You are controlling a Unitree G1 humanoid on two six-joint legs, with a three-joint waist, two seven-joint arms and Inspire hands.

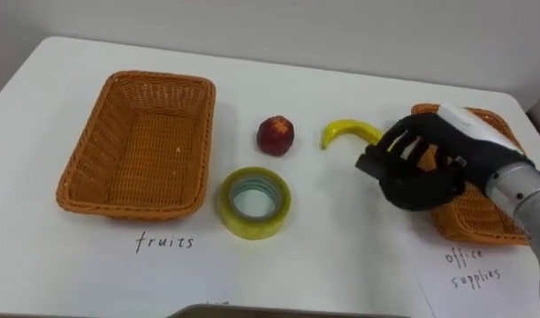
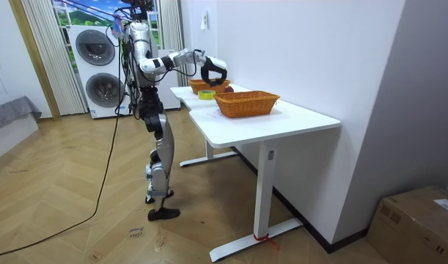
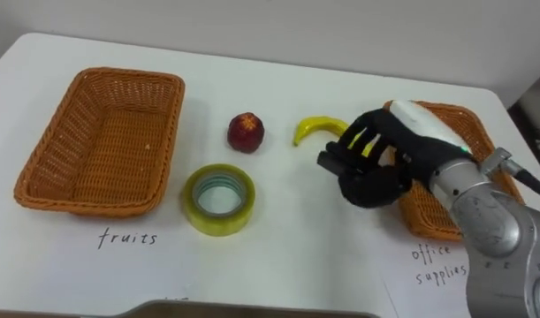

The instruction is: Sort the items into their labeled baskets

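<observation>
White worktop [image 1: 340,256]: right robot hand [image 1: 420,172] curled round black object, beside office-supplies basket [image 1: 473,223].

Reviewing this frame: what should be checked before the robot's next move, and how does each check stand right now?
1. Right hand fingers curled round a black object: ok.
2. Black object lifted clear of the table: cannot tell.
3. Fruits basket has room: ok, it is empty.
4. Straight path to the office supplies basket: ok, nothing lies between.
5. Contents of the office supplies basket, partly hidden behind the hand: cannot tell.
</observation>
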